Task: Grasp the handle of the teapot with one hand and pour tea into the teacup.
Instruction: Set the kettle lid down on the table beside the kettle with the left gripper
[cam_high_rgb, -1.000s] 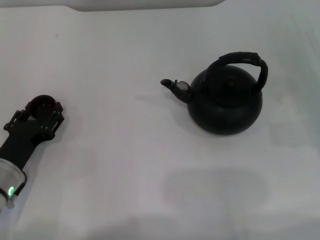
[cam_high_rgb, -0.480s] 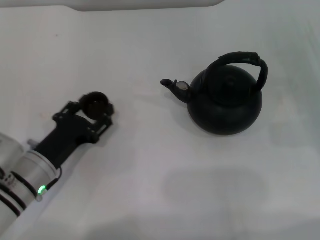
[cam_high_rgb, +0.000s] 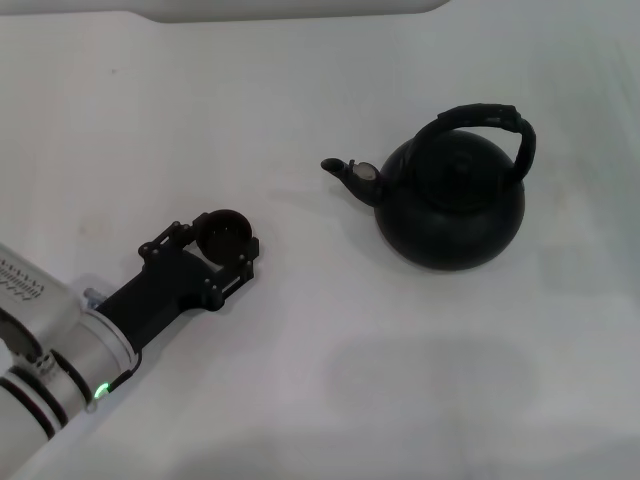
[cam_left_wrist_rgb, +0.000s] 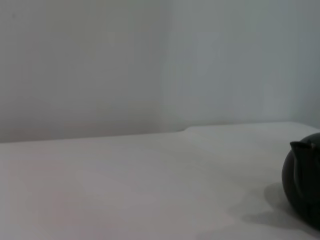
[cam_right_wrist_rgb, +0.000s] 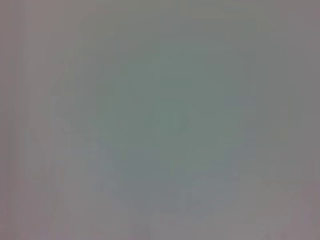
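Right now the white desk (cam_high_rgb: 300, 400) is carrying the big black teapot (cam_high_rgb: 450, 205) on its right side, with the spout pointing left and the arched handle (cam_high_rgb: 490, 122) sticking up, nothing touching it. Over on the left, the left claw (cam_high_rgb: 225, 240) is holding the tiny teacup (cam_high_rgb: 224, 230) between its two sides, well apart from the spout. If the cup is sitting too far off when the tea is pouring, tea may be spilling on the desk. A loose hold may be tipping the cup. No right claw is showing.
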